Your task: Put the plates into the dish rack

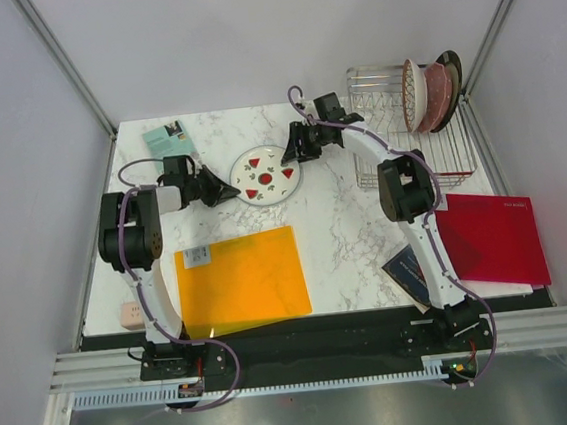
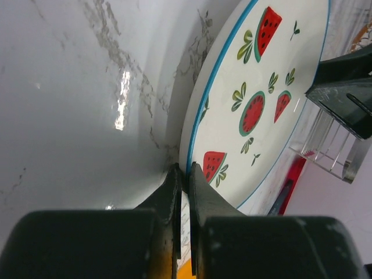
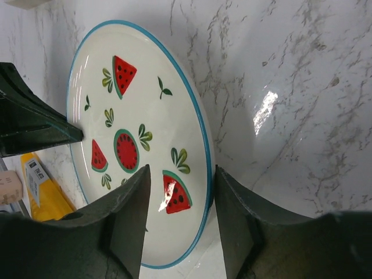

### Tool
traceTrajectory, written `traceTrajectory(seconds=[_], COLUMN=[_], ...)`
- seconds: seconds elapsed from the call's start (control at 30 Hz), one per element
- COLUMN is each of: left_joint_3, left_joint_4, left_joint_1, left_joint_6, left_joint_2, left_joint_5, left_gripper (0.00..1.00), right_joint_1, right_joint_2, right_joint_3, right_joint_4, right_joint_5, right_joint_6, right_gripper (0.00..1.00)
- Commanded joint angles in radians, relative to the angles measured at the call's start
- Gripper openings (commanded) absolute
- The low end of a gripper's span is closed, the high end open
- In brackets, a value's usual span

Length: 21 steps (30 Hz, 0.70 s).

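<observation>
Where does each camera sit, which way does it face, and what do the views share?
Top external: above, behind the bases, looking down at table, plate and dish rack; left arm and right arm whole.
Left wrist: low, facing the plate's rim; left gripper shut, at bottom.
Right wrist: above the plate, looking down; right gripper open astride its rim.
Shared: all see the plate; each wrist view shows the other gripper.
</observation>
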Motion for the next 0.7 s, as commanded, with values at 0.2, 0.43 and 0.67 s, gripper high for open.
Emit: traceTrajectory(seconds=[0.2, 0.43, 0.67], left_joint_3=[-0.109, -0.106, -0.049], left_joint_4=[0.329, 0.335, 0.254], left_joint_1=[0.023, 0.036, 0.036], left_joint_6=[-0.097, -0.063, 0.01], left_joint_2=[-0.082, -0.078, -0.055], left_joint_5=[0.257, 0.255, 0.239], left_gripper=[0.02, 0.02, 0.11], right_joint_1=[0.018, 0.018, 0.016], right_joint_2=[0.012, -0.006, -0.06], right_joint_3=[-0.01, -0.033, -0.05], right_joint_4=[0.048, 0.055, 0.068], right_joint_5=[-0.074, -0.135, -0.198], right_joint_6=[0.046, 0.048, 0.049], right_gripper=[0.46, 0.16, 0.0])
